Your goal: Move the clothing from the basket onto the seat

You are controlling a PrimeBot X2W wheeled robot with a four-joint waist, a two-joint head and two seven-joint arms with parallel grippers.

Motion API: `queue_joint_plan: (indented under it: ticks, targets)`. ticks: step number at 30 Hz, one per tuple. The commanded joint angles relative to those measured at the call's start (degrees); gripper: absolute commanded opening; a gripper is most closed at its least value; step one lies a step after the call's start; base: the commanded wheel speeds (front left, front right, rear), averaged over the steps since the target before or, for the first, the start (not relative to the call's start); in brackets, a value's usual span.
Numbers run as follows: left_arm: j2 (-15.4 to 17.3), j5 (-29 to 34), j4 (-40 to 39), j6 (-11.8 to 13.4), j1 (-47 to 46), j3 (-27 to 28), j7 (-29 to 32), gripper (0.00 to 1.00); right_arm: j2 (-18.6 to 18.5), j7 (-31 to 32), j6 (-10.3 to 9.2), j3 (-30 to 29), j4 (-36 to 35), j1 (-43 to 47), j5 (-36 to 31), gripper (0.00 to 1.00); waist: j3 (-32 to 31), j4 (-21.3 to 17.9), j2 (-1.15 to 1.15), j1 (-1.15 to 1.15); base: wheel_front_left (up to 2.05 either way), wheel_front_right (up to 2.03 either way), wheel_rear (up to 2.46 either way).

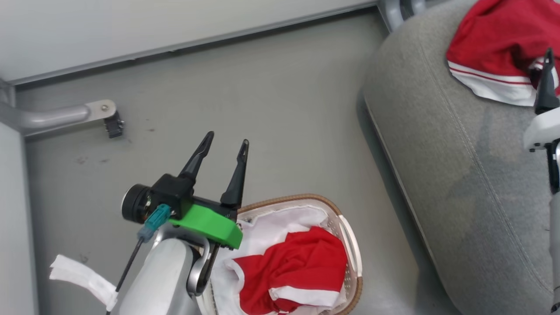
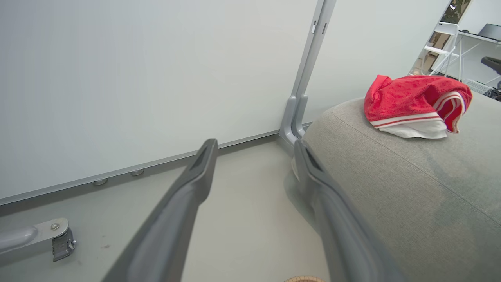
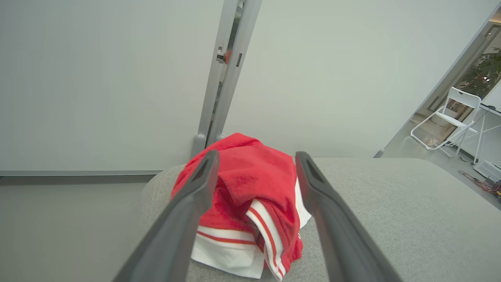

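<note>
**A:** Where was the clothing?

**B:** In two places. One red garment (image 1: pixel 494 48) lay on the seat (image 1: pixel 459 183), at about two o'clock in the head view, with its striped white hem turned toward six. A second red garment (image 1: pixel 297 271) sat in the basket (image 1: pixel 289 199) at six o'clock, on the white liner (image 1: pixel 271 227).

**A:** And the jaws?

**B:** The left jaws stood wide open and empty over the floor (image 1: pixel 284 109), off the basket's ten o'clock side, tips pointing near twelve. The right jaws were parted too, gripping nothing. In the right wrist view they flanked the garment on the seat. One finger (image 1: pixel 547 83) showed at three o'clock in the head view, over the striped hem.

**A:** Anything else?

**B:** A white strip (image 1: pixel 78 275) hung from the left arm's cable at eight o'clock, well apart from the seat.
</note>
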Motion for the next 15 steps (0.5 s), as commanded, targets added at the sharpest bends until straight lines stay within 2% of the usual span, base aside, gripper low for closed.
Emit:
queue_joint_plan:
  ticks: [1, 8, 15]
  targets:
    - [-0.12, -0.42, 0.03, 0.3, 1.85, 1.43, 0.03, 1.0, 0.52, -0.01, -0.08, 1.22, 0.1, 1.16, 0.95, 1.0, -4.74, 4.88, 0.0, 0.0, 0.0, 0.0, 0.0]
    - [-0.83, 0.86, -0.43, 0.91, 6.84, 8.54, 0.03, 1.0, 3.82, -0.01, -0.08, 7.57, -0.09, 3.13, 4.89, 1.0, -8.1, 8.25, 0.0, 0.0, 0.0, 0.0, 0.0]
    - [-1.24, 2.8, -1.92, 2.34, 13.11, 15.5, 0.03, 1.0, 8.16, -0.01, -0.08, 9.83, -2.16, 9.82, 9.0, 1.0, -11.31, 10.77, 0.0, 0.0, 0.0, 0.0, 0.0]
